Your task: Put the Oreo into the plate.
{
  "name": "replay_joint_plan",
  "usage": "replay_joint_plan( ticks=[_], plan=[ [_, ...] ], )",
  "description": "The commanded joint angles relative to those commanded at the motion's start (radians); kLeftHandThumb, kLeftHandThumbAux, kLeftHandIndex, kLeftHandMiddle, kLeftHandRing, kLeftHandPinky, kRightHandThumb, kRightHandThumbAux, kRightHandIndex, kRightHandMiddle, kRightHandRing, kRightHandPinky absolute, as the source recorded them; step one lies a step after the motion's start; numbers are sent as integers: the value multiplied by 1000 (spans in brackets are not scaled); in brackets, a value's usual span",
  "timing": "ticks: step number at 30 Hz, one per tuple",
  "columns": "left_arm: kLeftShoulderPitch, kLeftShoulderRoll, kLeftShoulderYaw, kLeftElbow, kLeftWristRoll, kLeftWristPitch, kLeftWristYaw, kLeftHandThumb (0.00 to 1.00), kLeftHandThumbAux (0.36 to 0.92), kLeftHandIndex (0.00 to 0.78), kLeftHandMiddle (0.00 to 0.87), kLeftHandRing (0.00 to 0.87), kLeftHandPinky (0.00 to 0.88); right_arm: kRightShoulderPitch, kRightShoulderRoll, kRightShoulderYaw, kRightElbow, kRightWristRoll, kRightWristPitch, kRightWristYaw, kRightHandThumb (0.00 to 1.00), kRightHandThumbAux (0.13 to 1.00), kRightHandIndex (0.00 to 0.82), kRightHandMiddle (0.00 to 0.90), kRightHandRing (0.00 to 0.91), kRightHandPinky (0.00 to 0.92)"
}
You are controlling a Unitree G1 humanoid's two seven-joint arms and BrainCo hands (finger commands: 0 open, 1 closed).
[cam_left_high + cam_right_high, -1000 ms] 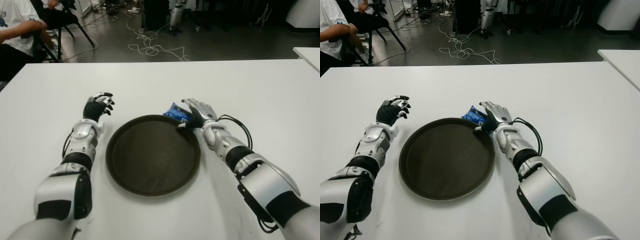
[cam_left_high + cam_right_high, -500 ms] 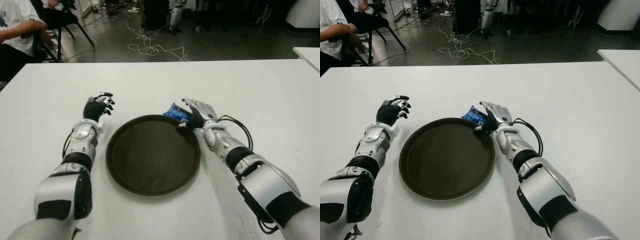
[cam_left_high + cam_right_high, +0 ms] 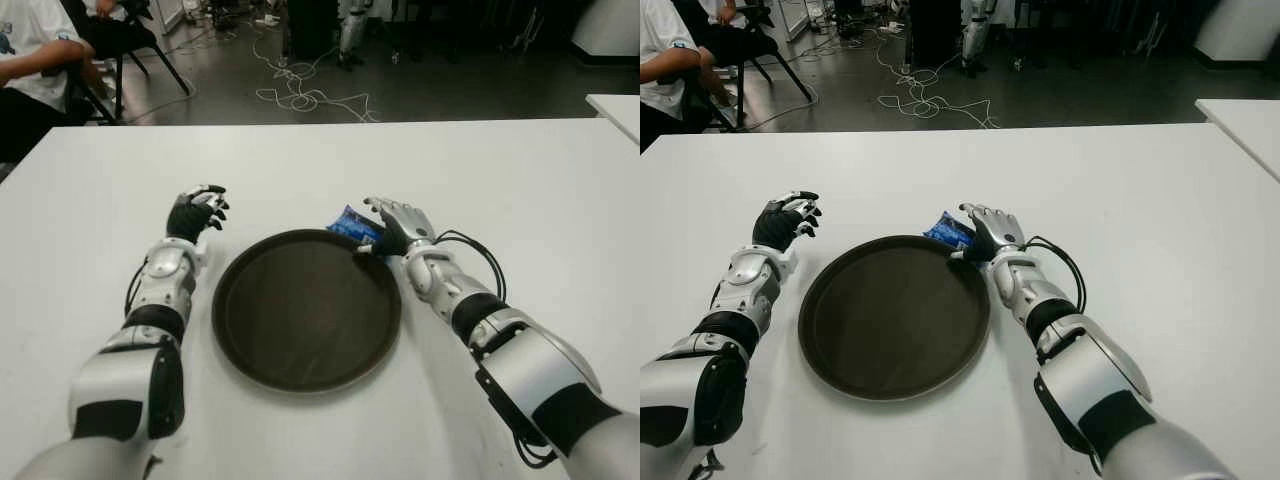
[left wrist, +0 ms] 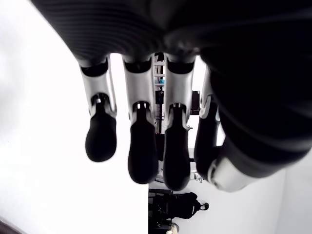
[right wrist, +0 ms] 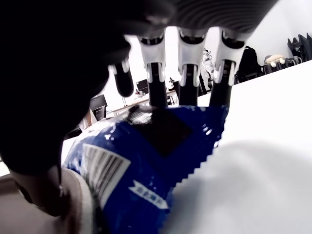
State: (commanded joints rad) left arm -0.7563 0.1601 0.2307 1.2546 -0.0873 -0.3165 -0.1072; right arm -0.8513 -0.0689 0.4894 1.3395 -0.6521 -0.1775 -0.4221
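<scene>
1. Our right hand [image 3: 392, 227] has its fingers draped over the Oreo [image 3: 352, 224], which sits on the table [image 3: 500, 180] just beyond the plate's [image 3: 300, 375] far right rim; whether the grip is firm, we cannot tell.
2. The plate holds nothing yet.
3. Lifting and placing remain, we judge.
4. Our left hand [image 3: 197, 212], loosely curled and holding nothing, shows left of the plate.

You face a white desk [image 3: 420, 160] that fills most of the view. Beyond its far edge lies a dark grey floor [image 3: 450, 90] with pale cables [image 3: 300, 95] tangled across it. At far left a person [image 3: 30, 60] sits on a black chair [image 3: 110, 60]. A second white desk [image 3: 618, 108] shows its corner at right. Dark equipment [image 3: 310, 25] stands at the back, where the room is dim.
</scene>
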Motion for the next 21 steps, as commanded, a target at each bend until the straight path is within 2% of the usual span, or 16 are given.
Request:
replay_joint_plan(
  ticks=[11, 21],
  plan=[
    [2, -2, -3, -2, 5, -6, 9, 697, 713, 426, 591, 615, 641, -2, -3, -6, 0, 4, -1, 5, 110, 671, 193, 296, 320, 339],
    [2, 0, -12, -3, 9, -10, 9, 699, 712, 427, 610, 633, 659, -3, -4, -16, 0, 7, 1, 13, 101, 679, 178, 263, 290, 323]
  ],
)
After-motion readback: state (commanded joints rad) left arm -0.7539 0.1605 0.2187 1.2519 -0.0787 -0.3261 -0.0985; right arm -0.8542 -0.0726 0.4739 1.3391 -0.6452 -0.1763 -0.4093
